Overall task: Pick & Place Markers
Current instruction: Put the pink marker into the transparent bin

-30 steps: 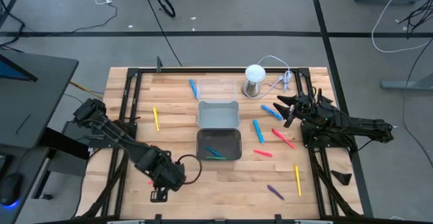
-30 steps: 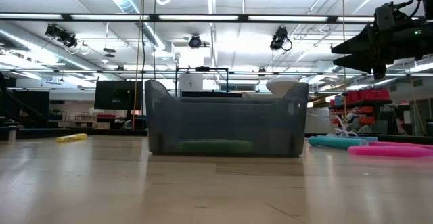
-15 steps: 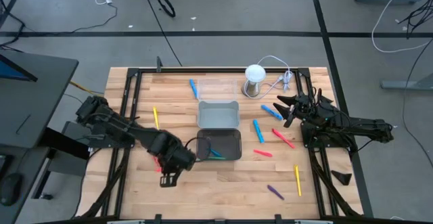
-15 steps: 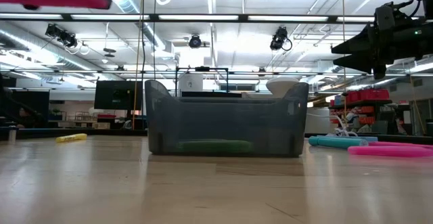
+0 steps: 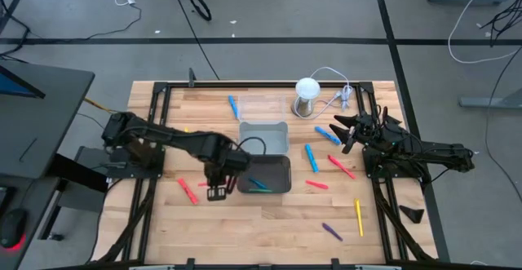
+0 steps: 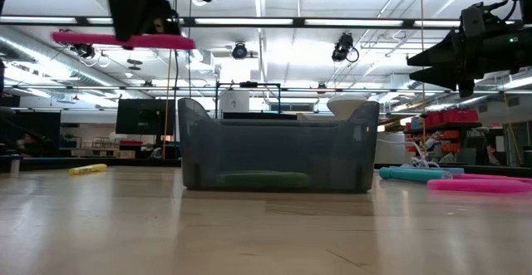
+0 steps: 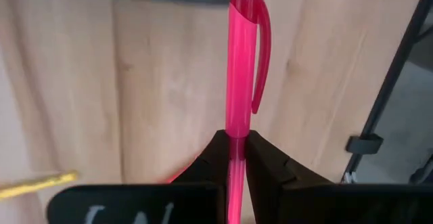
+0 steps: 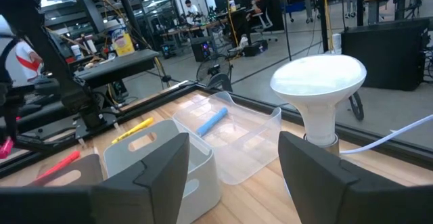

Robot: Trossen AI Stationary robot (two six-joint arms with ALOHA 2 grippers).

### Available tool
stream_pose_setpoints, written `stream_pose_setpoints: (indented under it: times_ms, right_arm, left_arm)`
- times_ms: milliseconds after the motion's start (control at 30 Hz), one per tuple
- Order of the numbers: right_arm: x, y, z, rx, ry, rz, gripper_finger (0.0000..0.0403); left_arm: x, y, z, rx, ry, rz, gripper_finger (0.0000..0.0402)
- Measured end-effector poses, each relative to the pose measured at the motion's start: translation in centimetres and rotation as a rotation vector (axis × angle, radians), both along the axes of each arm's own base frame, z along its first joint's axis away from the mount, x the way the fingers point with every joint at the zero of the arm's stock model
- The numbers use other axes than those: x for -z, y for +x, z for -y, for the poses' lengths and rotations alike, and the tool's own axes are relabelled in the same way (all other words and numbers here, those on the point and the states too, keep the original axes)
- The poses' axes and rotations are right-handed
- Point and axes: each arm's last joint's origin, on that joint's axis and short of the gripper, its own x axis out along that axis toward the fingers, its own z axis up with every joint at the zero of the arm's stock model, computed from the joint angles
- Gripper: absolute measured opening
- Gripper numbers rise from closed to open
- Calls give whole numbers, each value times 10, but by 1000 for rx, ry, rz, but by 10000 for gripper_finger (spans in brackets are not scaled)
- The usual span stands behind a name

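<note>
My left gripper (image 5: 217,190) hangs high over the table just left of the dark grey tray (image 5: 282,188), shut on a pink marker (image 6: 123,40) that lies level. The tray holds a green marker (image 5: 259,188) and a blue one. Another pink marker (image 5: 188,190) lies flat on the wood beside the gripper. More markers lie to the tray's right: blue (image 5: 311,157), pink (image 5: 341,165), yellow (image 5: 358,217) and purple (image 5: 331,231). My right gripper (image 5: 342,131) waits open and level at the table's right side. My left gripper pinches the pink marker's barrel (image 7: 235,137) between its two fingers, just behind the cap with its clip (image 7: 260,55). The fingers come from above, pointing down, and lie across the marker. The marker is level and lifted well clear of the table.
A lighter grey tray (image 5: 263,126) stands behind the dark one, and a clear tray (image 5: 273,107) with a blue marker (image 5: 233,107) behind that. A white-domed cylinder (image 5: 306,96) with a cable stands at the far right. A yellow marker (image 5: 188,143) lies far left.
My left gripper has swung from the table's near left toward the far edge and the right, up to the dark tray's left side. It stays shut, carrying the pink marker level and clear of the table.
</note>
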Motion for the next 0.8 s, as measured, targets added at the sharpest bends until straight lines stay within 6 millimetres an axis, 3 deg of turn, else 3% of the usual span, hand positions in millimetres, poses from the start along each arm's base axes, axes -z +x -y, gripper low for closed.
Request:
stream_pose_setpoints:
  times_ms: [800]
  right_arm:
    - [0, 0, 0, 0, 0, 0, 231]
  left_arm:
    - [2, 75, -82, 14, 13, -9, 30]
